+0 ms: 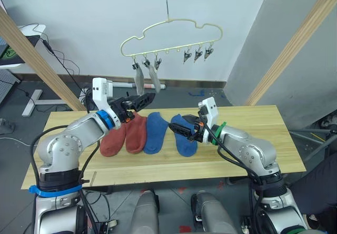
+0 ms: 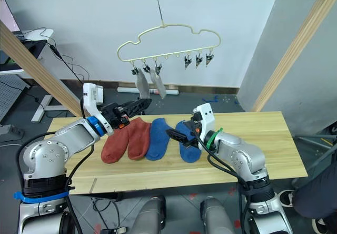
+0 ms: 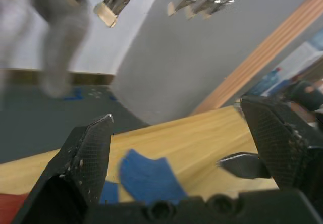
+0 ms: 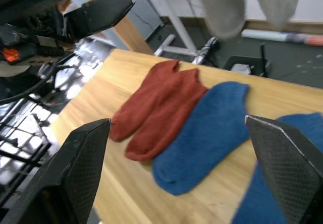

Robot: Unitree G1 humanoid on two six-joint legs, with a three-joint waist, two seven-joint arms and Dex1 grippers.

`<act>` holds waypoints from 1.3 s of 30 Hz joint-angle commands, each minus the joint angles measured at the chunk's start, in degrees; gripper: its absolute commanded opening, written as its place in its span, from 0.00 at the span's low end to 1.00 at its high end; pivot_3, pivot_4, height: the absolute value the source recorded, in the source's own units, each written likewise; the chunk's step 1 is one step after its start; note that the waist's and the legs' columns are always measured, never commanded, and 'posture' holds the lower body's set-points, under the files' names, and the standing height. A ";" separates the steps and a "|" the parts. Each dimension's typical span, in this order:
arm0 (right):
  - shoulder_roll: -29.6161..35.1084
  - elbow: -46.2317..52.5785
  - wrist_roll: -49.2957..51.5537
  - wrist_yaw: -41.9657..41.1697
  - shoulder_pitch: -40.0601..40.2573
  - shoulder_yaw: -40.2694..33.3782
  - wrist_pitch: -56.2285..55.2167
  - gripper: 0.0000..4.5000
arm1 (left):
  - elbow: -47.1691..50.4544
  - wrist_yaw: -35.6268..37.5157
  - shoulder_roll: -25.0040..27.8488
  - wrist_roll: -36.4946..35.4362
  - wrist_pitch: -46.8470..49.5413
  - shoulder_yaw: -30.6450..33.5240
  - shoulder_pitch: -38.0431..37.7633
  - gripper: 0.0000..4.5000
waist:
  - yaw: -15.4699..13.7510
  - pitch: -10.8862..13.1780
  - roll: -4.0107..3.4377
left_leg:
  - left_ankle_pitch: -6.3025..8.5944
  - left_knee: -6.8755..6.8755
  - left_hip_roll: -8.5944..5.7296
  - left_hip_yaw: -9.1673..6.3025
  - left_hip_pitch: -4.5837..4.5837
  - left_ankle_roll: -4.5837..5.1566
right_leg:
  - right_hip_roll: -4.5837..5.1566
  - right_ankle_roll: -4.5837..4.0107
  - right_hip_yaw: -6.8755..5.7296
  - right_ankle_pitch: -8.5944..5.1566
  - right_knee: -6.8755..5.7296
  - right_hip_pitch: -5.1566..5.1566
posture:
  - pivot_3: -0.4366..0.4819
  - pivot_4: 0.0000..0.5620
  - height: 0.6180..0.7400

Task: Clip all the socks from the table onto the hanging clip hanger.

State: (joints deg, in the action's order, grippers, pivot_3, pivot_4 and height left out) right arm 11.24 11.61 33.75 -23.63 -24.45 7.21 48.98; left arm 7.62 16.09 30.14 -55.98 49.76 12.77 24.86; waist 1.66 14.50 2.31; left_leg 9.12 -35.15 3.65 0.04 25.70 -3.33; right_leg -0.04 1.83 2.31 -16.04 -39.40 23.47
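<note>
The pale-yellow clip hanger hangs above the table. Two light grey socks hang from its left clips; the three right clips are bare. On the wood lie two rust-red socks and two blue socks, side by side. My left gripper is open, raised above the red socks and just below the grey ones. My right gripper is open, raised over the right blue sock, fingers pointing left.
Slanted wooden poles of the big frame stand at both ends of the table. A white desk and floor cables lie at the far left. A person's dark leg is at the table's right end.
</note>
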 commanded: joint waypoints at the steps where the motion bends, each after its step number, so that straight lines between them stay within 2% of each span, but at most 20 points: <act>1: 1.59 4.50 -2.42 0.56 -0.04 -1.78 -3.81 0.99 | 0.25 0.98 0.99 12.65 -8.83 -5.07 1.84 1.00 | -0.07 0.01 -0.01 | 0.00 0.00 0.00 0.00 0.02 0.00 | 0.00 0.00 0.00 0.00 0.00 0.02 | 0.46 0.37 1.00; 3: 2.28 7.30 -2.70 1.30 0.79 -3.13 -4.73 0.99 | 0.57 2.22 1.08 19.22 -13.40 -8.76 2.19 1.00 | -0.03 0.00 0.00 | 0.00 0.00 -0.01 0.03 0.03 0.00 | 0.01 0.00 0.03 0.00 0.03 0.03 | 0.46 0.34 1.00; 7: 4.34 11.34 -4.06 0.37 1.75 -4.33 -7.50 0.99 | 0.53 2.09 -0.96 27.71 -20.27 -12.38 3.04 1.00 | -0.04 0.00 0.00 | 0.00 0.03 -0.01 0.03 0.07 0.00 | 0.02 0.00 0.02 0.00 0.08 0.05 | 0.44 0.36 1.00; 9: 5.05 12.49 -4.27 0.41 1.95 -4.67 -8.11 0.99 | -0.11 4.37 -1.74 28.20 -21.07 -12.75 3.56 1.00 | 0.04 0.00 0.00 | 0.00 0.04 -0.01 0.04 0.08 0.00 | 0.02 0.00 0.03 0.00 0.12 0.04 | 0.43 0.37 1.00; 11: 5.21 13.08 -4.16 0.90 1.81 -5.46 -8.59 0.99 | -1.31 5.71 -4.35 26.32 -22.57 -10.53 4.54 1.00 | 0.11 0.00 0.00 | 0.00 0.05 0.00 0.03 0.07 0.00 | 0.01 0.00 0.02 0.00 0.11 0.05 | 0.43 0.38 1.00; 18: 4.66 13.87 -4.43 2.05 0.67 -5.96 -9.77 0.99 | -6.36 6.45 -9.48 29.33 -29.13 -8.59 6.99 1.00 | 0.25 0.00 0.00 | 0.00 0.03 0.00 0.04 0.06 0.01 | 0.00 0.00 0.03 0.00 0.07 0.04 | 0.41 0.39 1.00; 23: 4.29 14.51 -4.38 2.63 -0.12 -5.99 -9.90 1.00 | -11.39 5.86 -11.07 35.02 -35.48 -9.75 8.86 0.68 | 0.22 0.00 0.00 | -0.01 0.03 -0.01 0.03 0.07 0.02 | 0.00 0.00 0.02 0.00 0.07 0.04 | 0.41 0.40 1.00; 37: 4.30 16.22 -2.47 1.50 -1.93 -7.48 -10.32 1.00 | -19.47 6.31 -16.39 39.84 -44.76 -9.29 10.86 0.68 | 0.30 0.00 0.00 | -0.01 0.02 -0.01 0.03 0.07 0.03 | 0.00 0.00 0.01 0.01 0.07 0.02 | 0.37 0.39 1.00; 38: 4.20 16.23 -2.53 1.73 -2.11 -7.37 -10.23 1.00 | -19.51 6.39 -16.48 39.88 -44.97 -9.17 10.80 0.62 | 0.38 0.00 0.00 | -0.01 0.02 -0.01 0.02 0.07 0.03 | 0.00 0.00 0.00 0.01 0.07 0.02 | 0.36 0.40 1.00; 39: 4.01 16.22 -2.58 2.04 -2.39 -7.28 -10.07 1.00 | -19.60 6.37 -16.49 40.07 -45.06 -9.14 10.77 0.60 | 0.43 0.00 0.00 | -0.01 0.02 -0.01 0.03 0.07 0.03 | 0.00 0.00 0.01 0.01 0.07 0.02 | 0.35 0.39 1.00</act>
State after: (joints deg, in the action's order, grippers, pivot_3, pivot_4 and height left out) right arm 15.37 25.12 30.38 -21.97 -25.58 1.07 39.82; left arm -13.06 22.08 13.69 -16.34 6.19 2.90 34.61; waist 2.08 14.50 2.31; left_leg 9.11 -35.13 3.64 0.06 25.77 -3.30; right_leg -0.04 1.83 2.31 -16.03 -39.33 23.50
